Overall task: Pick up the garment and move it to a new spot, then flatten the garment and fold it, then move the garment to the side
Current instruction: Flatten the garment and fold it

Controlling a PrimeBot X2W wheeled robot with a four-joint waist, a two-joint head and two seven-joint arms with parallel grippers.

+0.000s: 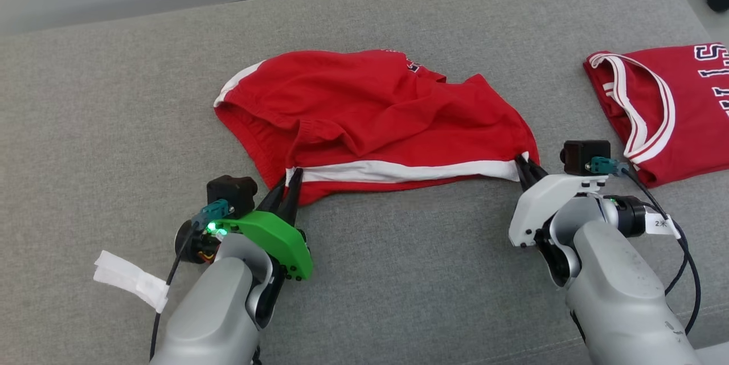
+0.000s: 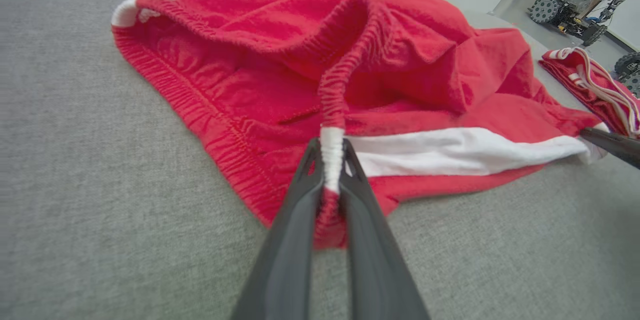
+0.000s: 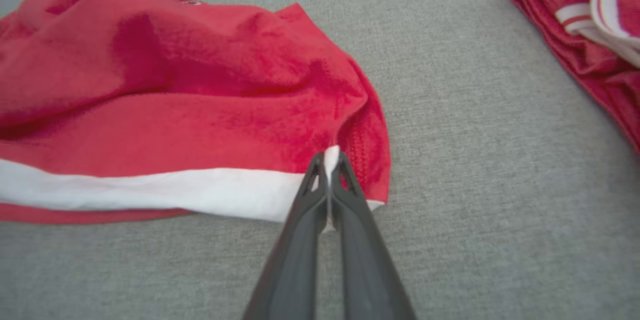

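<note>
Jaws clamped on red shorts (image 1: 370,109) along their white stripe (image 1: 398,171): left gripper (image 1: 287,183) at waistband end, right gripper (image 1: 527,164) at hem corner. Shorts lie rumpled on grey cushion (image 1: 114,97).

Your left gripper (image 1: 290,175) is closed, its fingers (image 2: 295,240) nipped on one corner of the garment (image 1: 364,109). The forearm (image 1: 211,308) enters from lower left, with the green wrist housing (image 1: 279,240) lit. Your right gripper (image 1: 525,164) is likewise clamped, on the opposite corner, with the white wrist housing (image 1: 541,200) angled inward. Both grippers sit low, apparently near level; the exact tilt is hard to judge
</note>
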